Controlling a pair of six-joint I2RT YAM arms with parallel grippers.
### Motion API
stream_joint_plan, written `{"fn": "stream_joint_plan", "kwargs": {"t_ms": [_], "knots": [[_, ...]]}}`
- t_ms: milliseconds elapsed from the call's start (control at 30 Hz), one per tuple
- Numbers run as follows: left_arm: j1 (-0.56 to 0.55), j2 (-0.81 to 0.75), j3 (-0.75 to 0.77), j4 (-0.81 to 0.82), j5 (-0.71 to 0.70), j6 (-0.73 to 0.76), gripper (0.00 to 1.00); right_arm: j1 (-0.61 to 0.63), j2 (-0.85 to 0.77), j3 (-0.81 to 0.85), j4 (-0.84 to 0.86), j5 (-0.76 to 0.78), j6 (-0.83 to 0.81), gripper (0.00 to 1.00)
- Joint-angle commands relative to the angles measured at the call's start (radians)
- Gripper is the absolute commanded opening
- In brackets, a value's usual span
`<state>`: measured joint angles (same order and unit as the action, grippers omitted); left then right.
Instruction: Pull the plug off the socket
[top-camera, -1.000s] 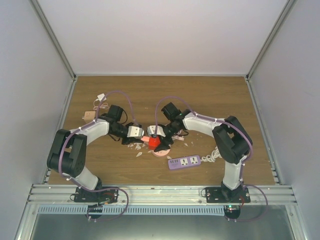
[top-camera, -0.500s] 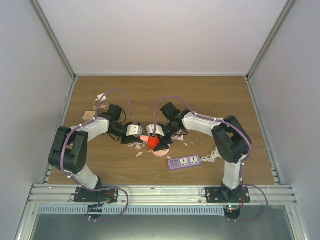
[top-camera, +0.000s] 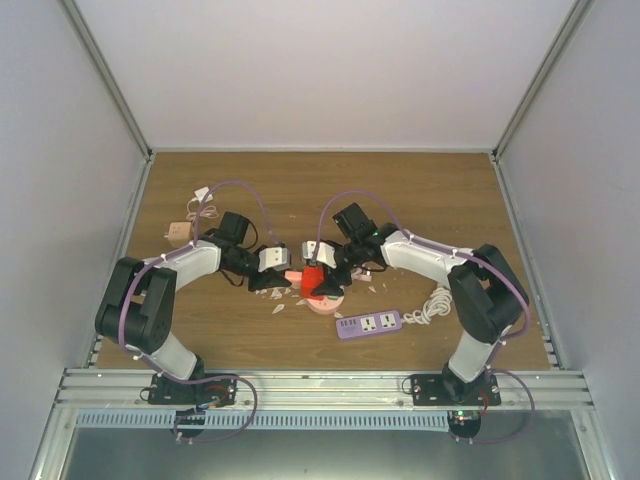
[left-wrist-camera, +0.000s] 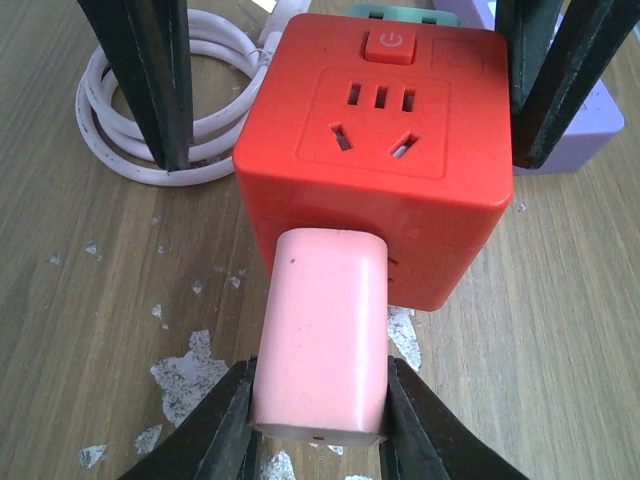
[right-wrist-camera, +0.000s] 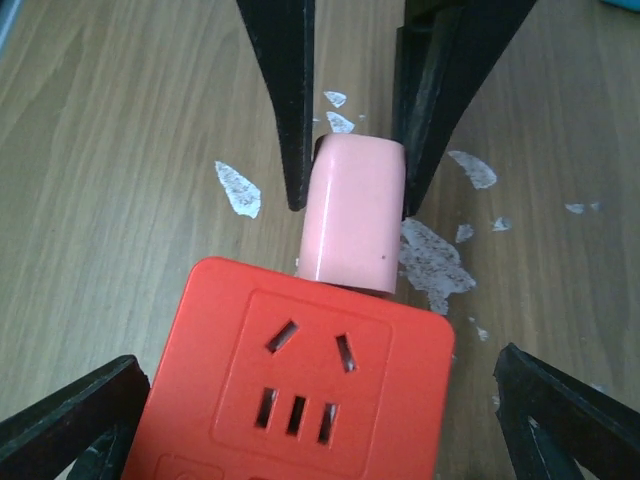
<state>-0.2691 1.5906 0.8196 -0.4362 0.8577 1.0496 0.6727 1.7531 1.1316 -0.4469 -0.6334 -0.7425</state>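
Observation:
A red cube socket (left-wrist-camera: 375, 170) is held up above the wooden table, with a pink plug (left-wrist-camera: 325, 330) stuck in its side. My left gripper (left-wrist-camera: 320, 420) is shut on the plug's outer end, one finger on each side. In the right wrist view the socket (right-wrist-camera: 300, 390) lies between the wide-apart fingers of my right gripper (right-wrist-camera: 310, 420), which is open, with a gap showing at the right finger. From above, the socket (top-camera: 313, 279) and plug (top-camera: 293, 277) sit between the two wrists at mid-table.
A purple power strip (top-camera: 368, 324) with a coiled white cable (top-camera: 432, 308) lies near the right arm. A pink disc (top-camera: 322, 303) sits just in front of the socket. White scraps (top-camera: 277, 308) dot the wood. A small beige item (top-camera: 180, 232) lies at the far left.
My right gripper's fingers have spread wider around the socket, and the right arm's elbow has swung out to the right. The left gripper still clamps the plug.

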Motion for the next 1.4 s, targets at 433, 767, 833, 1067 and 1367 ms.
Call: {"fn": "stream_joint_plan", "kwargs": {"t_ms": [433, 767, 833, 1067, 1367], "knots": [[-0.010, -0.026, -0.011, 0.062, -0.012, -0.006, 0.05, -0.003, 0.025, -0.015, 0.034, 0.074, 0.071, 0.51], [0.083, 0.004, 0.044, -0.020, -0.010, 0.113, 0.05, -0.003, 0.052, -0.010, -0.018, 0.098, 0.056, 0.21], [0.101, -0.009, 0.035, -0.019, -0.016, 0.124, 0.05, -0.005, 0.055, -0.013, -0.019, 0.106, 0.061, 0.20], [0.189, -0.040, 0.031, -0.054, -0.003, 0.165, 0.05, -0.015, 0.064, -0.010, -0.009, 0.131, 0.080, 0.18], [0.361, -0.052, 0.032, -0.189, -0.042, 0.269, 0.06, -0.015, 0.072, -0.002, -0.013, 0.111, 0.080, 0.23]]}}
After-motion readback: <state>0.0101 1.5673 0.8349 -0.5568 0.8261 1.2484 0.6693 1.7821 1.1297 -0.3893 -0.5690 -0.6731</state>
